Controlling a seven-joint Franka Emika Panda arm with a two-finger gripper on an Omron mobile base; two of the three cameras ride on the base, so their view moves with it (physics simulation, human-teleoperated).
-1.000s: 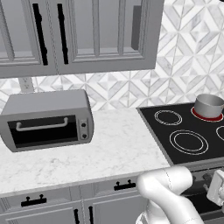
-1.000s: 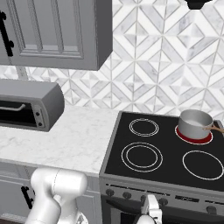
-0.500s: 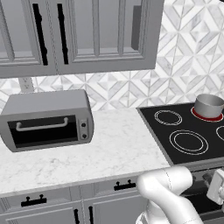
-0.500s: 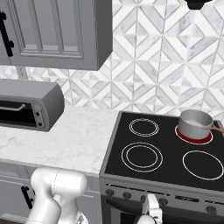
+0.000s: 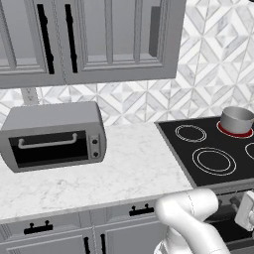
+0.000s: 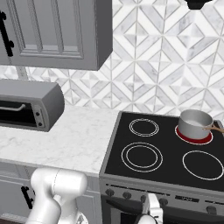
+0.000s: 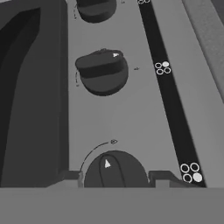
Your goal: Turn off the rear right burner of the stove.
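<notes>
The stove (image 6: 170, 151) is a black glass cooktop with white rings. Its rear right burner (image 6: 193, 139) glows red under a small steel pot (image 6: 195, 123); from the left side the same burner (image 5: 233, 133) shows red below the pot (image 5: 236, 119). My gripper (image 6: 151, 211) is low in front of the grey knob panel (image 6: 183, 197). In the hand view my gripper (image 7: 114, 178) has a dark round knob (image 7: 114, 169) between its fingertips (image 7: 70, 177), which press against the knob's two sides. The knob's white pointer points up, beside a thin arc mark.
A second knob (image 7: 102, 72) and a third (image 7: 94, 8) sit further along the panel. A grey toaster oven (image 5: 52, 136) stands on the marble counter (image 5: 124, 168) left of the stove. Wall cabinets (image 5: 89, 39) hang above.
</notes>
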